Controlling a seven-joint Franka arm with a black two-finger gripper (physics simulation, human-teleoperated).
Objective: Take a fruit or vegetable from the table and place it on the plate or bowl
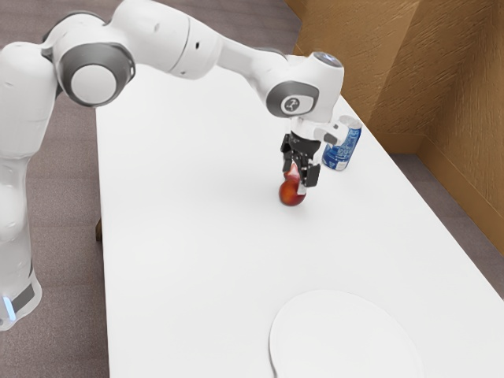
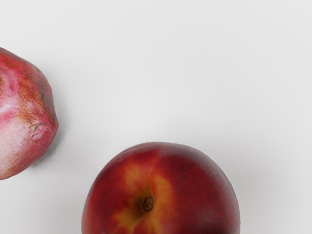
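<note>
A red and yellow nectarine with its stem pit facing up lies on the white table, right under my hand. In the exterior view this nectarine sits just below my black gripper, whose fingers are open and hang a little above it, holding nothing. A second, pinkish-red fruit lies close beside the nectarine in the wrist view. The white plate rests at the table's near edge, well apart from the gripper, toward the exterior view's lower right.
A blue and white can stands upright just past the gripper toward the exterior view's right. A brown wall runs along the far side of the table.
</note>
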